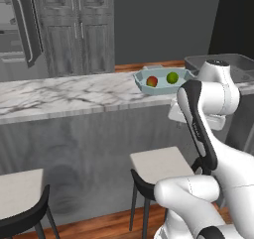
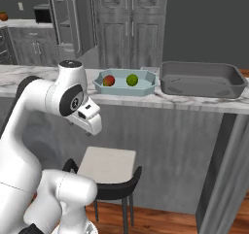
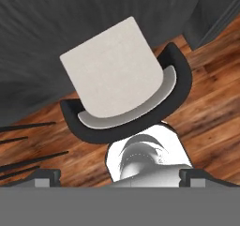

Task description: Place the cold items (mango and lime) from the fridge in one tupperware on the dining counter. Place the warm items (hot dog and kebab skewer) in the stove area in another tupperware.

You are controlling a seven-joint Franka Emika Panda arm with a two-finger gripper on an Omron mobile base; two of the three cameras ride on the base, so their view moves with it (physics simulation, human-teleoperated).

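The mango (image 1: pixel 152 81) (image 2: pixel 109 80) and the lime (image 1: pixel 172 77) (image 2: pixel 132 79) lie side by side, apart, in the pale blue-green tupperware (image 1: pixel 141 86) (image 2: pixel 148 88) on the marble dining counter (image 1: pixel 64 96) (image 2: pixel 194 103). To its right stands the dark grey rectangular tupperware (image 2: pixel 202 80) (image 1: pixel 238 67), with nothing visible in it. My gripper (image 3: pixel 120 176) is open and holds nothing. It hangs below the counter's edge and points down at a stool (image 3: pixel 112 70). The fridge (image 1: pixel 10 39) stands at the back left, door open. The hot dog and kebab skewer are out of view.
Two stools (image 1: pixel 158 164) (image 1: pixel 20 193) with pale seats and dark frames stand against the counter's dark side. Panelled grey cabinets (image 1: pixel 77 29) (image 2: pixel 131 29) line the back wall. A dark pillar (image 2: pixel 221 175) rises at the counter's right end over wooden floor (image 3: pixel 206 103).
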